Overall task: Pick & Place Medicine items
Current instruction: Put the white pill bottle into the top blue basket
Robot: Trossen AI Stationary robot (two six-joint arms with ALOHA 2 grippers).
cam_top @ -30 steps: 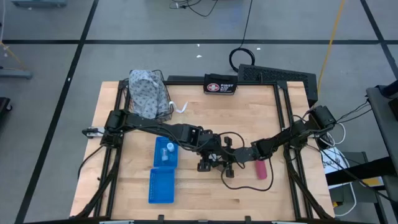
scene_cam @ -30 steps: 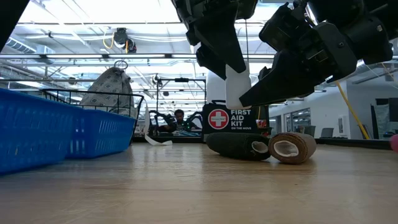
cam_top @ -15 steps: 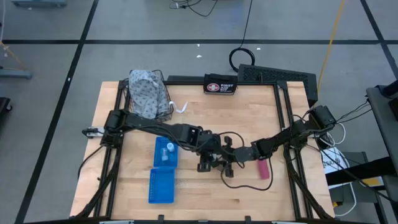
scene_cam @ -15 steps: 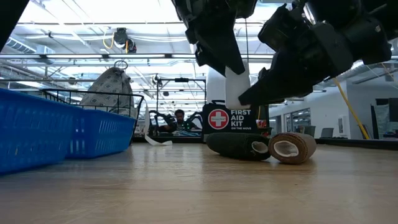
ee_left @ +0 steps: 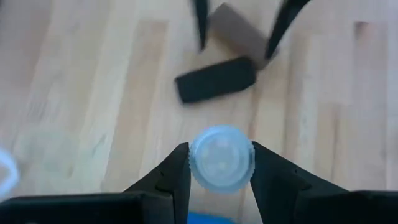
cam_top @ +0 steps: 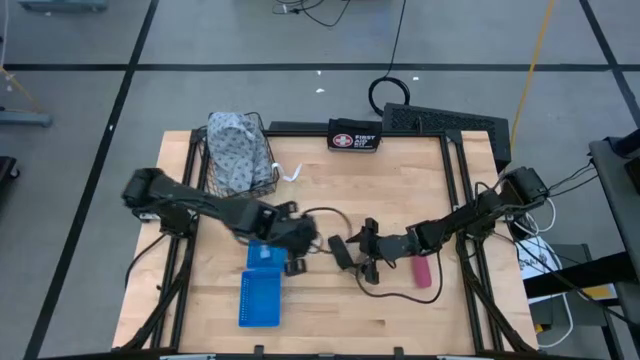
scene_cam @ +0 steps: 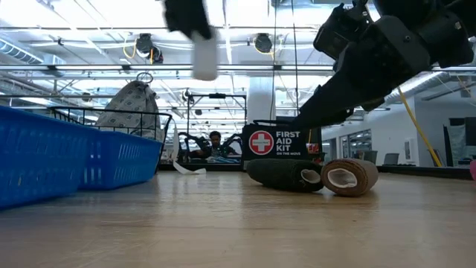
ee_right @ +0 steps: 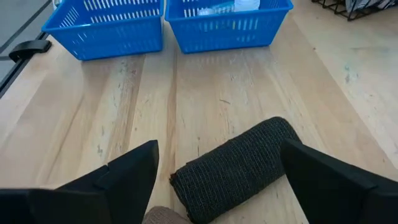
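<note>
Partly hidden white bottle (ee_left: 222,157) in left hand (ee_left: 219,171), brown roll (ee_right: 163,215) cut off

Setting: you are in a large lab or workshop hall. Evidence: grey floor (cam_top: 80,40) with dark taped lines, exposed ceiling trusses (scene_cam: 74,71), overhead lights, wooden tabletop (cam_top: 320,300) on a metal frame.

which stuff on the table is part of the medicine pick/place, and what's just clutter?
Job:
white bottle, in the left gripper
black roll, under the open right gripper
brown roll
pink tube
blue baskets

Lying about:
first-aid pouch
wire basket with patterned cloth
</note>
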